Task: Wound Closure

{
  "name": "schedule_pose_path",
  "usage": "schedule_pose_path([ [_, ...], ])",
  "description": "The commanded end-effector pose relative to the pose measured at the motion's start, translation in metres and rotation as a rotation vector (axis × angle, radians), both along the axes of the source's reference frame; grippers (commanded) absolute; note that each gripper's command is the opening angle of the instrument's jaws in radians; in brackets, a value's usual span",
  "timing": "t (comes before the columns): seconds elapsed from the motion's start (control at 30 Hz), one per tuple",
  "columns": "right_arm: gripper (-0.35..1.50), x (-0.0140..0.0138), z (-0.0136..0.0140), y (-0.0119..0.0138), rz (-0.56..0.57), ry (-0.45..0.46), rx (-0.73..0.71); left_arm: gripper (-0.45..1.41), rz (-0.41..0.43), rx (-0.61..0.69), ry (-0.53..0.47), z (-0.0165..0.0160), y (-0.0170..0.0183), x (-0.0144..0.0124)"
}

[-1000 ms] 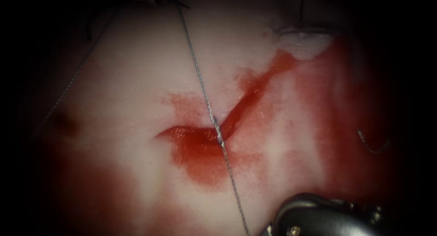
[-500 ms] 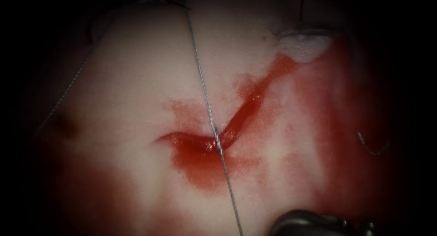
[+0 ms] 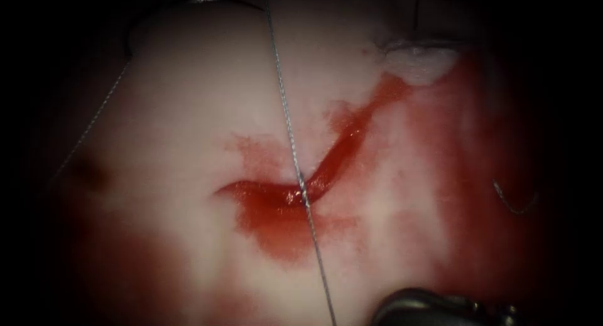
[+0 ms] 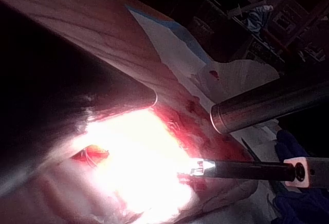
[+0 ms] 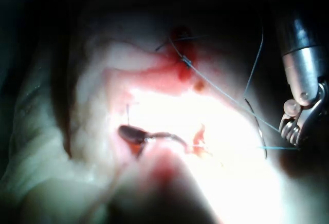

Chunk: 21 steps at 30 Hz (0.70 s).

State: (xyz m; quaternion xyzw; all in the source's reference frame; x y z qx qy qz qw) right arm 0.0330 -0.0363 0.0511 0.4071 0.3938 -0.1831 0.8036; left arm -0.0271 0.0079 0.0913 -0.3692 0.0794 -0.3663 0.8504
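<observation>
The tissue [image 3: 188, 112] carries a curved cut [image 3: 326, 169] wet with red fluid [image 3: 276, 225]. A taut thread [image 3: 286, 119] crosses the cut at a knot [image 3: 304, 193], running from the top edge to the bottom edge. In the endoscope view the right tool's body [image 3: 433, 304] lies low, right of the cut. In the right wrist view that tool's jaws [image 5: 294, 131] are shut on the thread [image 5: 226, 93]. A short curl of thread lies free on the tissue right of the cut. The left tool's dark shaft [image 4: 61, 90] ends in glare.
The dark curved needle arcs over the tissue's far edge [image 3: 195, 0] and its strand trails down the left side [image 3: 94, 119]. A pale torn patch [image 3: 421, 59] marks the cut's upper end. The right tool's shaft [image 4: 247, 170] and a thicker tube [image 4: 267, 106] cross the left wrist view.
The left tool has gone up out of the endoscope view's top edge. The right tool's body has dropped lower. The thread's upper part has swung slightly right.
</observation>
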Motion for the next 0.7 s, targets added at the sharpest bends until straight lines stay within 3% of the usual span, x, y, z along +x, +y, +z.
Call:
schedule_pose_path([
  [0.03, -0.35, 0.0010, -0.0003, 0.0007, 0.002, 0.002, -0.002, -0.45, -0.002, -0.007, -0.003, -0.0005, 0.0013, -0.0005],
  [0.7, -0.35, 0.0007, 0.0000, -0.0003, -0.004, -0.022, 0.023, -0.45, -0.001, -0.009, -0.003, -0.0006, 0.0013, -0.0004],
])
